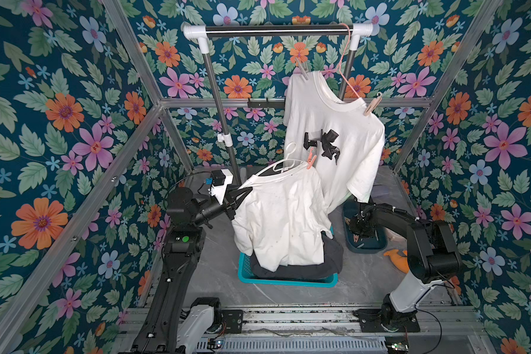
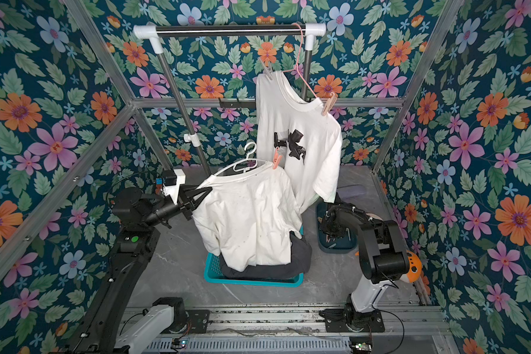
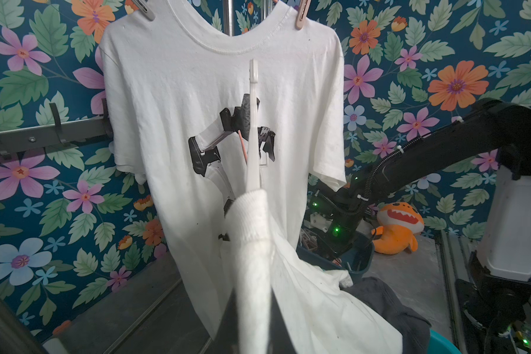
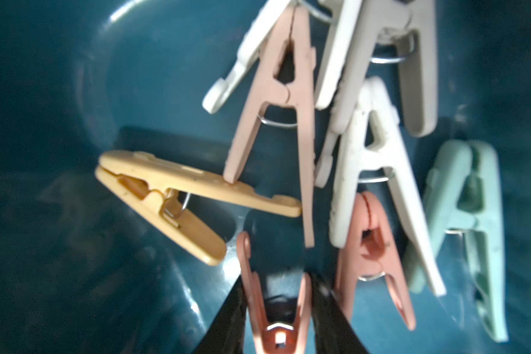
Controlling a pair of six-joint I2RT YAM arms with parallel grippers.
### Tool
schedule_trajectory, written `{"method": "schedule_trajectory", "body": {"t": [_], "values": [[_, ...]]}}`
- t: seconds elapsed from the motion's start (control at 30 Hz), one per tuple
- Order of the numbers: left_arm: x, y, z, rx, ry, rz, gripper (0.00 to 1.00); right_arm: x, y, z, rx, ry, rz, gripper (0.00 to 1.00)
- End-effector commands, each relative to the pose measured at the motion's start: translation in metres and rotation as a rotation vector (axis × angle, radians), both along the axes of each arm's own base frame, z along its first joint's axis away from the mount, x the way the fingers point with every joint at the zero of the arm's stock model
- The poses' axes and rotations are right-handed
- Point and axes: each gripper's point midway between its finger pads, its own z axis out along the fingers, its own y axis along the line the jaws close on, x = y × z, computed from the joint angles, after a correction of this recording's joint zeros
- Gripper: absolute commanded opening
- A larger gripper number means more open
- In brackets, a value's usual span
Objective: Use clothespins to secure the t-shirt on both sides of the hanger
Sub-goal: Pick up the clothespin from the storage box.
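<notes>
Left arm sticks out level, left claw (image 1: 247,191) pressed together on the shoulder of the white t-shirt (image 1: 282,214). The shirt droops off a white hanger (image 1: 284,162), with one pink clothespin (image 1: 311,161) on the opposite shoulder. Right arm is folded down into the dark teal bin (image 1: 365,246), right claw (image 4: 276,282) closing on a salmon clothespin (image 4: 252,291). Its tips are buried in both top views, and the wrist shot is blurry

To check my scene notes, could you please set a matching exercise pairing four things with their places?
Things:
1 printed t-shirt
2 plain t-shirt
3 salmon clothespin
4 orange plush toy

Places:
A between the fingers of the right claw, in the dark bin
B on the pink hanger hooked on the rail
C on the table
D on the white hanger, gripped by the left claw

Pairs: 1-B, 2-D, 3-A, 4-C.
</notes>
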Motion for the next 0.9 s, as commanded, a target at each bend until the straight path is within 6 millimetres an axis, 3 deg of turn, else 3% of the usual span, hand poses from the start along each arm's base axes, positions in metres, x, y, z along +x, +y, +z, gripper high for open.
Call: {"method": "schedule_trajectory", "body": {"t": [0.0,0.17,0.3,0.57,0.77,0.87], "values": [[-0.002,0.000,0.013,-0.007,-0.066,0.002,0.00,-0.011,-0.001,-0.005,-0.007,0.050,0.007,0.30],[0.001,-0.001,0.010,-0.013,-0.042,-0.010,0.00,-0.003,0.000,0.011,0.004,-0.043,0.011,0.24],[0.005,0.000,0.010,-0.021,-0.031,0.003,0.00,0.004,0.002,0.046,0.019,-0.192,0.032,0.23],[0.015,0.005,0.009,-0.046,0.012,0.053,0.00,0.000,-0.003,0.092,-0.003,-0.324,0.058,0.18],[0.015,0.000,0.009,-0.053,0.042,0.031,0.00,-0.007,0.007,0.140,0.052,-0.507,0.119,0.17],[0.015,-0.001,0.007,-0.049,0.041,0.032,0.00,-0.009,-0.001,0.144,0.019,-0.512,0.088,0.09]]}}
